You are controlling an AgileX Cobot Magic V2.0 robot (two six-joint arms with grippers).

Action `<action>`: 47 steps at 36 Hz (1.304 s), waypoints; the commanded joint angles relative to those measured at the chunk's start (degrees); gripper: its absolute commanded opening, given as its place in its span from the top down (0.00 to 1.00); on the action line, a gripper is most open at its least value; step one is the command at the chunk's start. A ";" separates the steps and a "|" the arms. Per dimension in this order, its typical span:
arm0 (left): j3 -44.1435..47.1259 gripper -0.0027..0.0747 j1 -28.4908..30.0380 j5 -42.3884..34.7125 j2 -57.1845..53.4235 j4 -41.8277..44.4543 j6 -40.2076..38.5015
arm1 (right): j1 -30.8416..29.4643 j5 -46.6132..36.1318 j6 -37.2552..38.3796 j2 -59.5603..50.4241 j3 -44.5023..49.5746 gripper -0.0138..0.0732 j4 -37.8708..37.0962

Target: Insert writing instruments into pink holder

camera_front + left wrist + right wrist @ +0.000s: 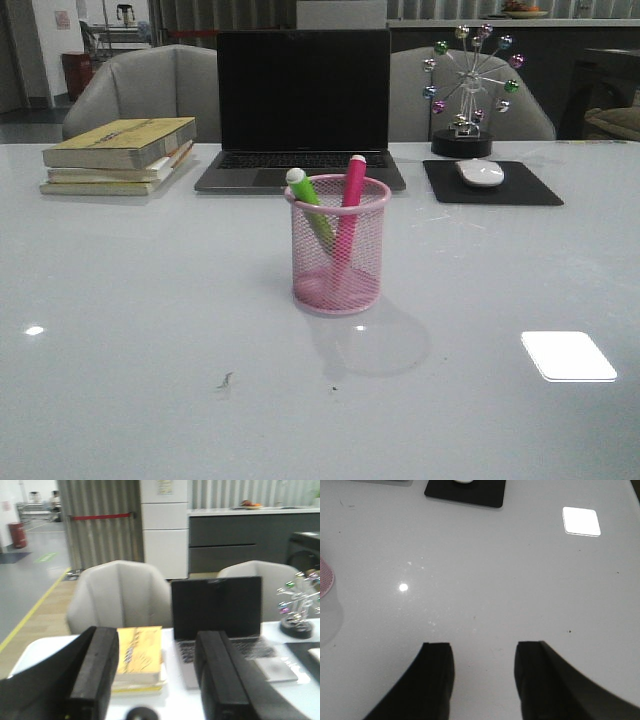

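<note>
- Since both markers — green highlighter (312,207) and pink highlighter (349,213) — lean inside the pink holder (338,285) mid-table, we judge insertion done.
- Left gripper (156,680): fingers spread, empty, raised toward the laptop (220,611).
- Right gripper (483,675): spread, empty, over bare table (520,580).
- Best now — we keep both arms clear of the holder.

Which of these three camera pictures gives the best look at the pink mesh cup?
The front view: the pink mesh cup stands whole at the table's middle, with the green marker and pink marker leaning inside. The right wrist view catches only a sliver of its edge. The left wrist view misses it entirely.
</note>
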 commanded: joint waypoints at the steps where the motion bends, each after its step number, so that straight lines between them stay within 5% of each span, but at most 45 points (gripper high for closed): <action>1: 2.59 0.44 3.61 -1.78 -5.15 0.03 0.04 | -0.36 -4.05 -0.15 -0.33 -1.54 0.36 -0.96; 16: 14.67 0.44 4.32 2.62 -15.79 -1.80 -0.07 | -0.19 -2.64 -0.15 -0.33 -1.54 0.38 -0.96; 29: 14.67 0.44 1.02 1.10 -15.79 -0.17 -0.07 | -0.19 -2.17 -0.15 -0.35 -1.72 0.78 -0.10; 47: 14.67 0.44 1.02 1.10 -15.69 -0.17 -0.07 | -0.19 -2.17 -0.15 -18.11 -1.72 0.79 2.96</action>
